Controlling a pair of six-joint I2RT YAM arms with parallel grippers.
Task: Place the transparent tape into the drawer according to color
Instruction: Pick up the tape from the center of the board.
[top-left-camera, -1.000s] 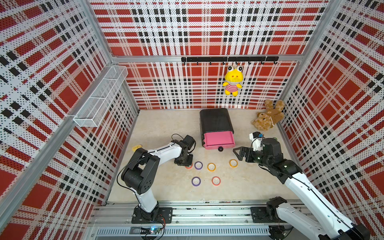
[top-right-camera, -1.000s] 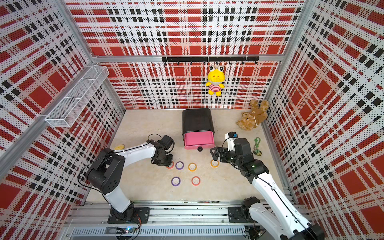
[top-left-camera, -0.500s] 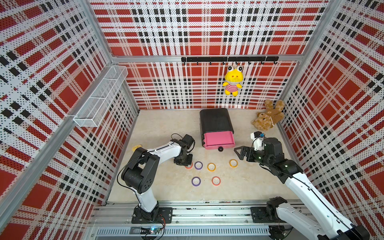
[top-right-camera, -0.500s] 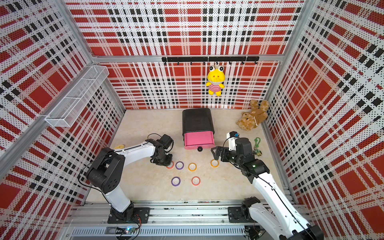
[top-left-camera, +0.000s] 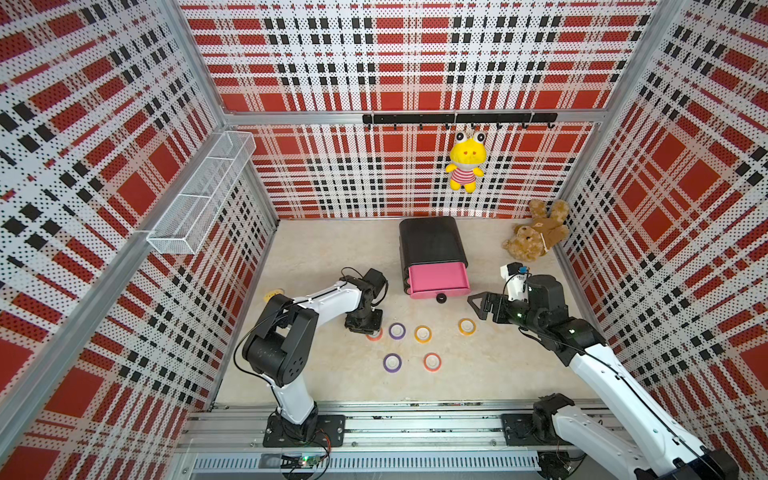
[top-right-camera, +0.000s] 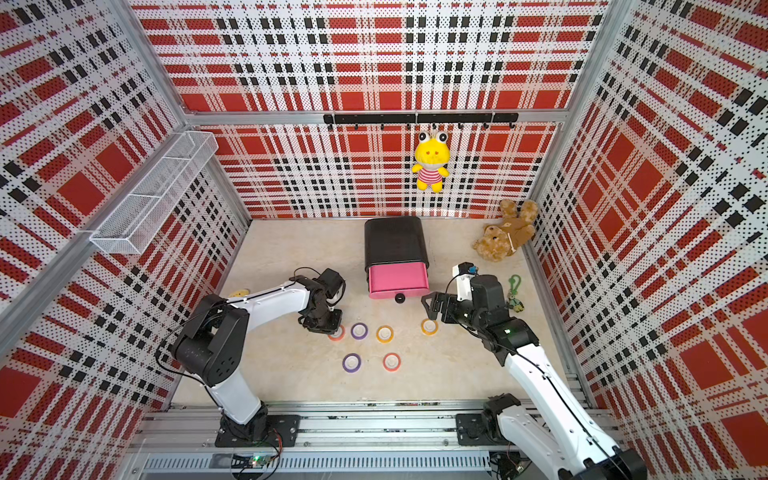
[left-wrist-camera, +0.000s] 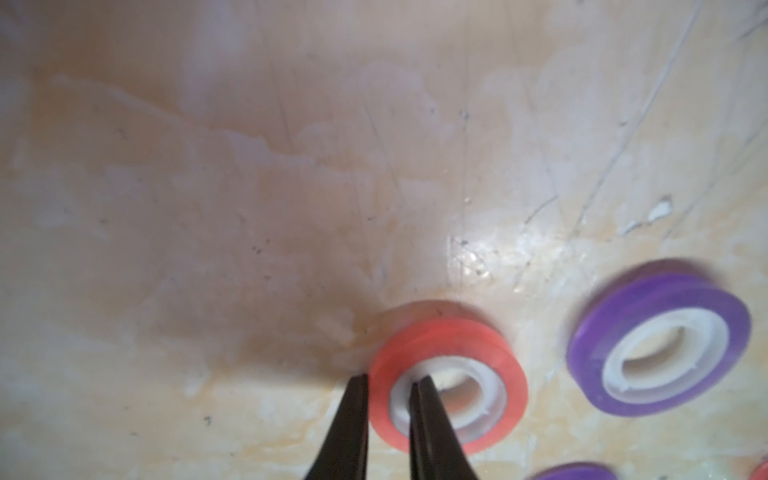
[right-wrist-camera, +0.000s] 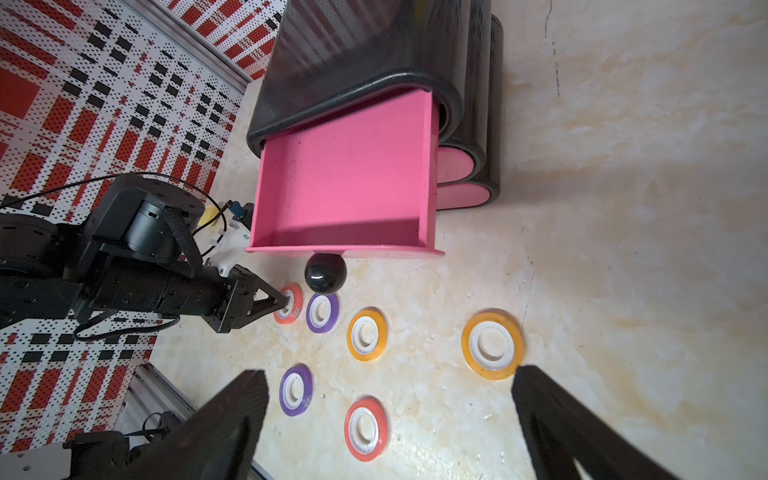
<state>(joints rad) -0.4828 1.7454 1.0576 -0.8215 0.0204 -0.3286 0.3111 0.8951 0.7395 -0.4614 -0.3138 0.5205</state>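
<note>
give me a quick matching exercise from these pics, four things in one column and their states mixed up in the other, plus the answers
Column one:
1. left gripper
2. right gripper
3. pink drawer
4. yellow frog toy

Column two:
a. hangs from the black hook rail
b. open, holding nothing
c. shut on the wall of a red tape roll
d. pulled out, with nothing in it

Pairs: 1-c, 2-b, 3-d, 4-a

Bare bench (top-left-camera: 324, 253) opens left of centre; the drawer cabinet (top-left-camera: 430, 241) and tape rolls (top-left-camera: 423, 333) crowd the middle.
</note>
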